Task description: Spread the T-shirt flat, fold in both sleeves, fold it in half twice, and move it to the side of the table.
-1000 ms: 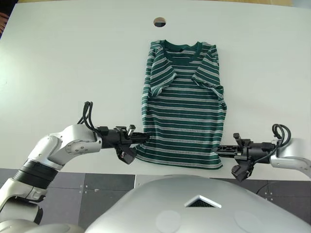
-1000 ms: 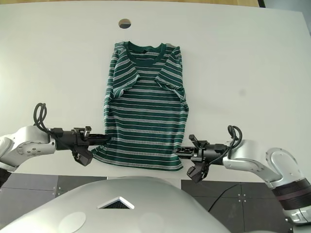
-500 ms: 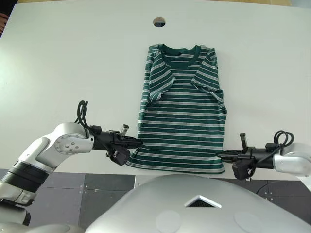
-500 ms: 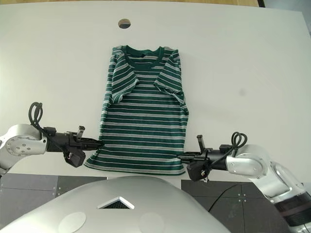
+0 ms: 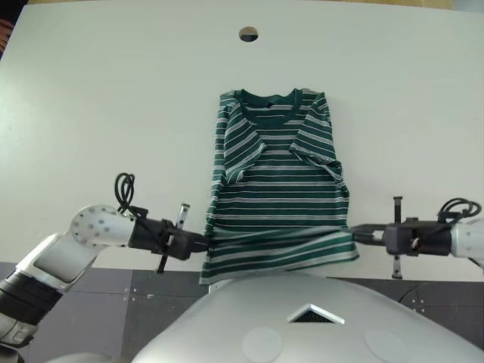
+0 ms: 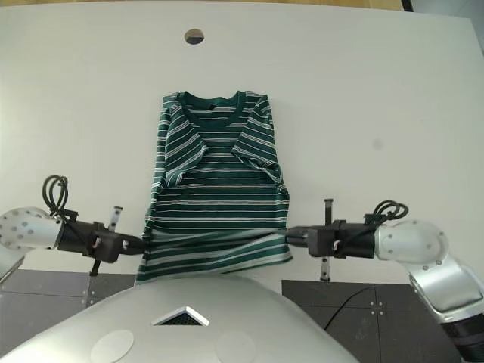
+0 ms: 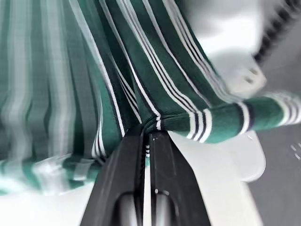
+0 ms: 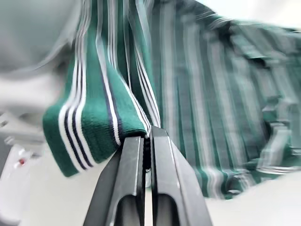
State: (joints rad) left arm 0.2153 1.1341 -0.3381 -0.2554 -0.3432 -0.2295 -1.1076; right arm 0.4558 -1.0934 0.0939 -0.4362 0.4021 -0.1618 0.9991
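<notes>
The white table bears the green cotton T-shirt with white stripes near its middle, sleeves folded in. The shirt's long axis runs straight away from the robot, collar at the far end and hem at the near edge. The left gripper is clamped on the shirt's left side edge and the right gripper on its right side edge, both above the hem. The collar lies straight ahead of both, so I judge the half-fold must carry the hem that way.
</notes>
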